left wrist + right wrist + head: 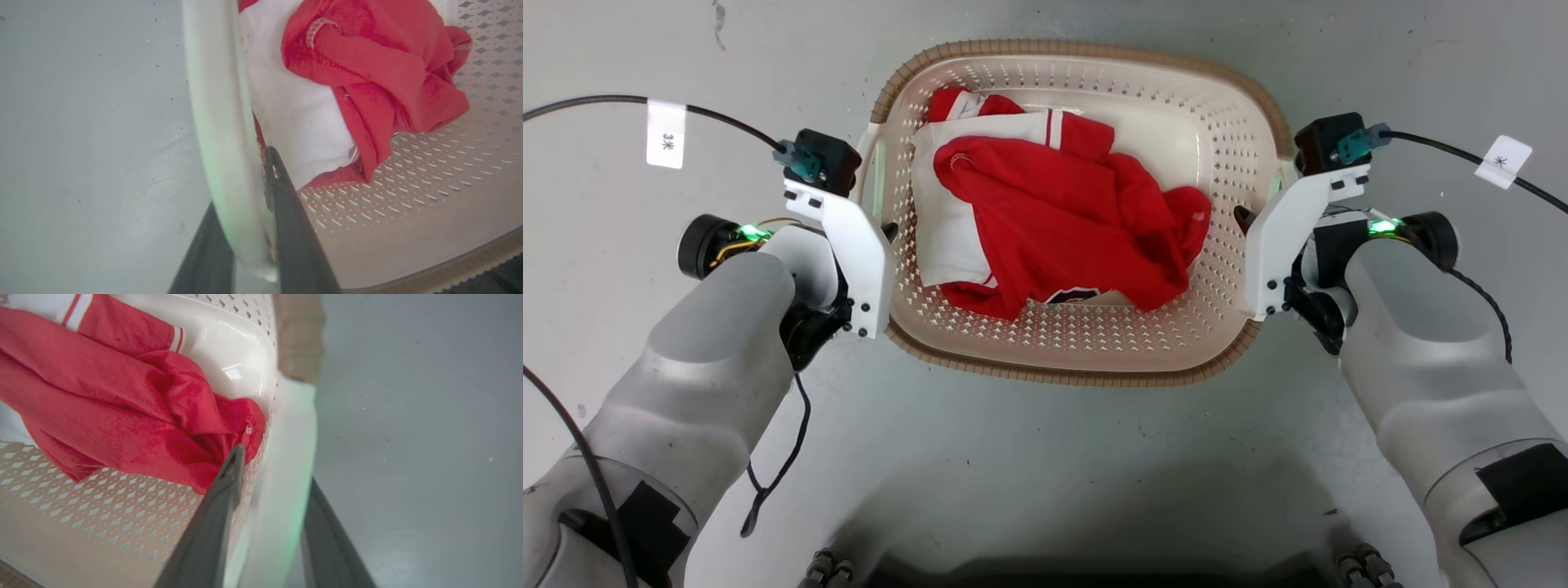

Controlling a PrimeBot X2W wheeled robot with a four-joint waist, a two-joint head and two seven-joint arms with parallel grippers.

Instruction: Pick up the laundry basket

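1. My left gripper (886, 232) is at the left side of the laundry basket (1086, 374). Its two dark fingers straddle the white left handle (216, 122), one inside the basket wall and one outside.
2. In the left wrist view the handle fills the narrow gap between those fingers (288, 212). They press against it on both sides, so I have it clamped.
3. My right gripper (1245, 217) does the same on the opposite side. In the right wrist view one finger (229, 477) is inside the basket and the other outside, with the right handle (294, 437) pinched between them and little room left.
4. The basket sits straight ahead of me between my two forearms on the grey floor (1045, 465), with its long sides running across my view.
5. I cannot tell whether its base is touching the floor or just off it.
6. Inside lies a crumpled red garment (1062, 220) on top of a white one (947, 237). The red cloth reaches toward my right finger, and the white one lies close to my left.
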